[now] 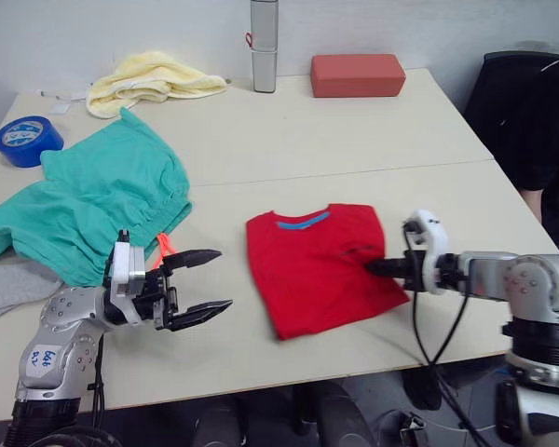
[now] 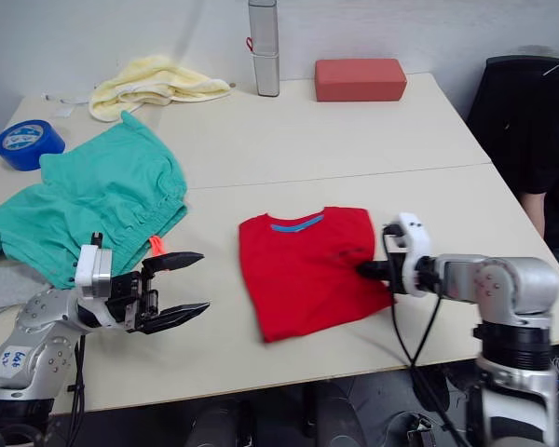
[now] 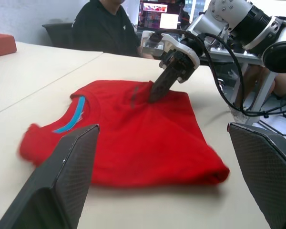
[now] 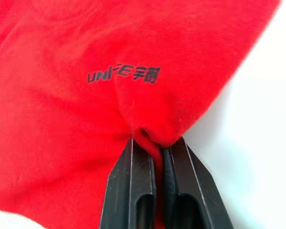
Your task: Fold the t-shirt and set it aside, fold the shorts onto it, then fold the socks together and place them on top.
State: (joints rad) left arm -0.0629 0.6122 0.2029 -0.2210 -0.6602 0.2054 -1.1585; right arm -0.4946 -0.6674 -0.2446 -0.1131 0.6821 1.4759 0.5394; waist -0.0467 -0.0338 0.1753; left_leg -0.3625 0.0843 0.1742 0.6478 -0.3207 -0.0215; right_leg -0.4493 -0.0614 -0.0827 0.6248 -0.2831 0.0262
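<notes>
I see the bright red t-shirt (image 1: pixel 317 265) with a blue collar band and dark lettering, teal-green shorts (image 1: pixel 93 200) with an orange drawstring (image 1: pixel 165 246), a grey sock (image 1: pixel 14 284), a pale yellow cloth (image 1: pixel 154 79), blue tape roll (image 1: pixel 26 140), and a red-brown block (image 1: pixel 357 74).

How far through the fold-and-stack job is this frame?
Done: the t-shirt lies folded into a compact rectangle. In hand: the right gripper is shut on its edge, presumably to set it aside; the left gripper is open beside it. Left: the shorts lie unfolded, a grey sock peeks from under them.
</notes>
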